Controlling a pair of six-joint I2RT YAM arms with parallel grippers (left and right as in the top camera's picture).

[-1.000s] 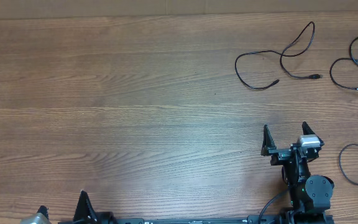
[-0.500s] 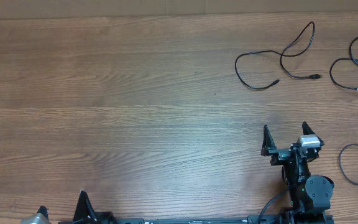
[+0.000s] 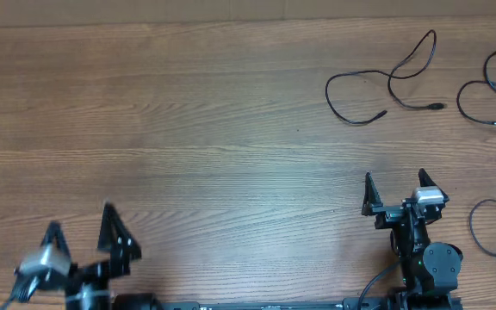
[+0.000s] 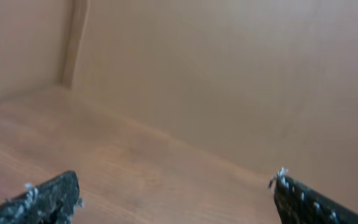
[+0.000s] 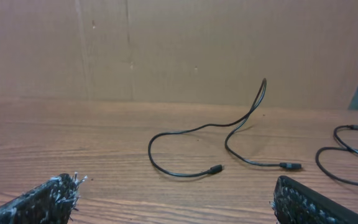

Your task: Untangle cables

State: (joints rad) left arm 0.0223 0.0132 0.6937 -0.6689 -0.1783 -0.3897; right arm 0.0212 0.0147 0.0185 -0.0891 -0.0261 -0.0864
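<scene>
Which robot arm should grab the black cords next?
Probably right: the right gripper, open, points at the looped cable just ahead. The left gripper sits far across the table, with no cables in its view.

The wood table point(image 3: 188, 129) carries only thin black cables point(image 3: 392, 79), all at its right end. One lies in open loops near the far right corner. The others curl along the right edge, partly cut off, apart from it.
</scene>
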